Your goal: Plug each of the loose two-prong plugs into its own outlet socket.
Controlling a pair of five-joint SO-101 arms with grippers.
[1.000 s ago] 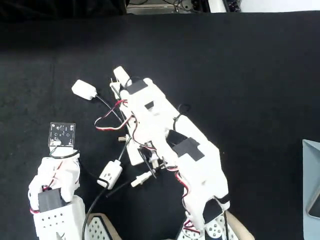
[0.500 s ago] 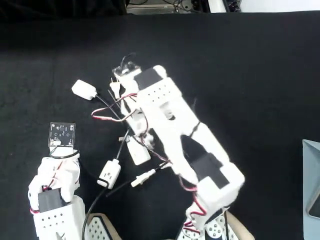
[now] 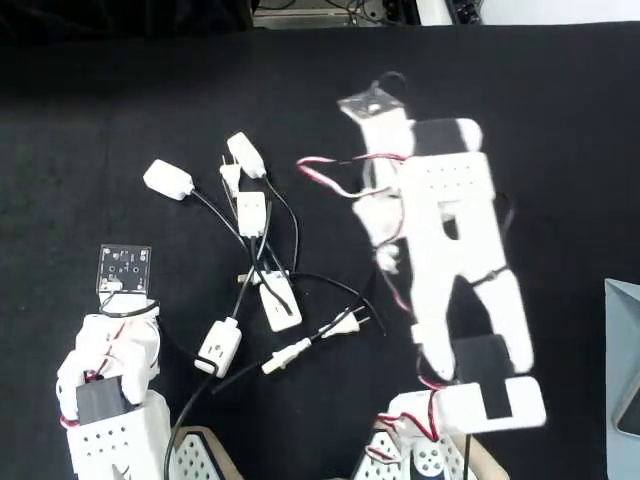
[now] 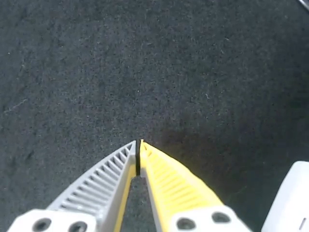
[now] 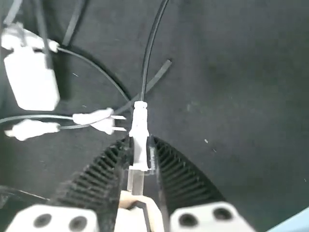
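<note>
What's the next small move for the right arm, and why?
Probably lower the plug to the open cloth right of the pile and let it go: the right jaws are shut on the plug, and the cloth there is clear of the socket blocks.

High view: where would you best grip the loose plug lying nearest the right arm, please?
Probably grip the plug by its white body, from above, closing across its narrow width: it lies flat, and the prongs jut from one end.
</note>
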